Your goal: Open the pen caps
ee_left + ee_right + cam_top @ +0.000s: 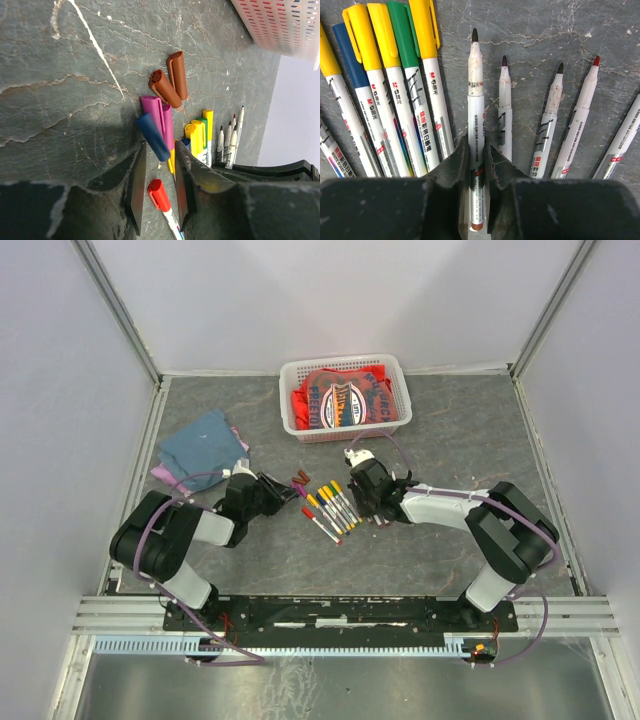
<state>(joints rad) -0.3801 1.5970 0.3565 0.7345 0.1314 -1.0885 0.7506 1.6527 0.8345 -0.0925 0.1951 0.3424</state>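
Loose pen caps lie ahead of my left gripper (160, 150): two brown ones (165, 89), purple ones (160, 117) and a blue cap (152, 136) resting across them at the fingertips. The jaws stand apart, gripping nothing. A red-capped pen (162, 200) lies on the table between them. My right gripper (476, 142) holds an uncapped brown-ended pen (475, 90) just over the table, jaws closed on its barrel. Capped yellow (367, 35), green (400, 30) and blue (347, 50) pens lie left of it, other uncapped pens (550, 115) to the right. From above, both grippers (272, 490) (368, 502) flank the pens (330, 508).
A white basket (290, 400) holding red cloth stands at the back centre, its wall also seen in the left wrist view (285, 25). Folded blue and pink cloths (200, 445) lie at the back left. Grey walls enclose the table.
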